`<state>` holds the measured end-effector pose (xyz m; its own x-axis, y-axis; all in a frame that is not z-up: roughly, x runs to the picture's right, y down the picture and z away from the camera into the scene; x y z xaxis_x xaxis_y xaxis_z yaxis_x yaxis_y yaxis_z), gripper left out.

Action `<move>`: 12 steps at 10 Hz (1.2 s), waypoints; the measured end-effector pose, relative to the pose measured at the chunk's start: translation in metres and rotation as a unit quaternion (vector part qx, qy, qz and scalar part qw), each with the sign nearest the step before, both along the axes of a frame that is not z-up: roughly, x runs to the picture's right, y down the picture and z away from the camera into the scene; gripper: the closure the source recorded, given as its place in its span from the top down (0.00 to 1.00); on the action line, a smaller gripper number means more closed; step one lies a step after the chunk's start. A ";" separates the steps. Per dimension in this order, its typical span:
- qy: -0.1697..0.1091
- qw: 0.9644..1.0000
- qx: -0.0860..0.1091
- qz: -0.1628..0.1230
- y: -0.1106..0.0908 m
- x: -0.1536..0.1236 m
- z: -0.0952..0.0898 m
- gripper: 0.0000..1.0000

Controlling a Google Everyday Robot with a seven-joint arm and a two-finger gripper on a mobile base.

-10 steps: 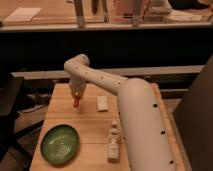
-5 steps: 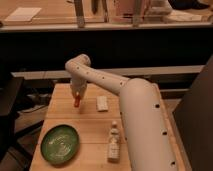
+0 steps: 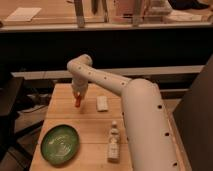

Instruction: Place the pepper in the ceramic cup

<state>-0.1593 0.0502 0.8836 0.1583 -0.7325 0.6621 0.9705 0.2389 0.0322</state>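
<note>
My gripper point(image 3: 77, 96) hangs over the far left part of the wooden table point(image 3: 90, 131), at the end of the white arm that reaches in from the right. It is shut on the pepper point(image 3: 78, 102), a small red-orange piece that sticks out below the fingers, just above the tabletop. The ceramic cup is hidden or out of view.
A green plate point(image 3: 60, 144) lies at the near left of the table. A flat white block point(image 3: 102, 103) sits right of the gripper. A pale labelled bottle point(image 3: 114, 142) lies on its side near the front, close to the arm's bulky lower link point(image 3: 145, 125).
The gripper with the pepper has edged very slightly to the right; nothing else has moved.
</note>
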 end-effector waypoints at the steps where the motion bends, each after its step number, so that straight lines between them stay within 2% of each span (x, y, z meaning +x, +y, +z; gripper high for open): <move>1: 0.000 1.000 0.001 0.000 0.000 0.001 0.000 0.02; 12: -0.003 1.000 0.012 0.004 -0.003 0.017 -0.014 0.02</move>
